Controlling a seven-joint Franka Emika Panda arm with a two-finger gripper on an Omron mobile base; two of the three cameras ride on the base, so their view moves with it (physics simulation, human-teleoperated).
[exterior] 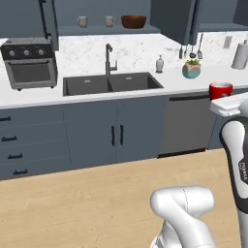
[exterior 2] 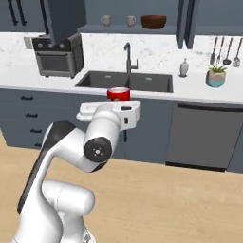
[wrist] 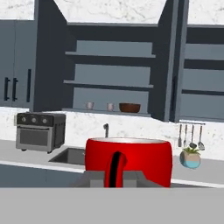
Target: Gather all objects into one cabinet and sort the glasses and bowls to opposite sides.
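A: Where is the red cup (wrist: 127, 161) sitting right now?

B: It is riding at the end of the arm, right in front of the hand camera, upright, with its handle turned toward the lens. In the right base view it is showing just above the white wrist, lined up in front of the sink (exterior 2: 124, 81).

A: So the gripper (wrist: 114, 178) is pinching it?

B: That is how it is looking: the handle is running down between the grey finger blocks, and the cup is hanging clear of the counter (exterior: 145, 92). The actual contact is hidden, so the hold is a judgement.

A: Which way is the goal lying from the cup?

B: Up and straight ahead. The open cabinet (wrist: 111, 83) is standing above the sink with the two beige mugs (exterior: 83, 21) (exterior: 110, 21) on the left of its bottom shelf and the wooden bowl (exterior: 133, 21) on the right. The cup is sitting well below that shelf and well short of it.

A: Where is there room?

B: The left part of the shelf, beside the mugs, is looking open, and that is the glasses' side, so the robot probably needs to be aiming there, away from the bowl.

A: What edges matter?

B: The faucet (exterior: 110, 59) is rising under the path, the open door (exterior: 175, 20) is hanging at the right, and the shelf lip has to be cleared before going in.
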